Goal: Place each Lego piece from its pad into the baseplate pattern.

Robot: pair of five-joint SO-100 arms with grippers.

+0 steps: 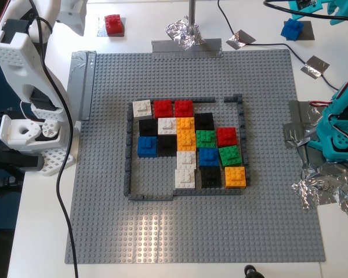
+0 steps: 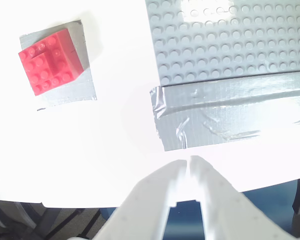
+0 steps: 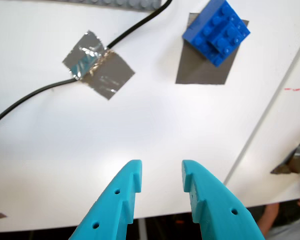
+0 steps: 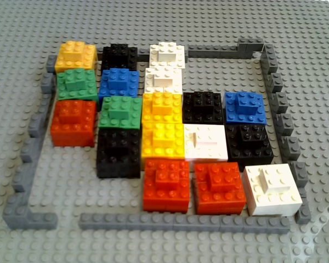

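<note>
Neither brick has been picked: the red brick [image 2: 50,61] and blue brick [image 3: 216,31] lie on their pads beyond the baseplate [image 1: 191,231]. The first tool [image 3: 161,181] is held apart, empty; the second tool [image 2: 188,167] nearly closed, empty. A reach is called for next

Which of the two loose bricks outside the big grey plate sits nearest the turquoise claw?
The blue brick on its grey pad. My first gripper, the turquoise one, points at it; the red brick lies by the white arm.

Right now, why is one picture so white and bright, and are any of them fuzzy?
The second wrist view is overexposed: the table glares white and my second pincer washes out. The exterior view has a shiny patch on the baseplate. The other view's far edge looks slightly soft.
</note>
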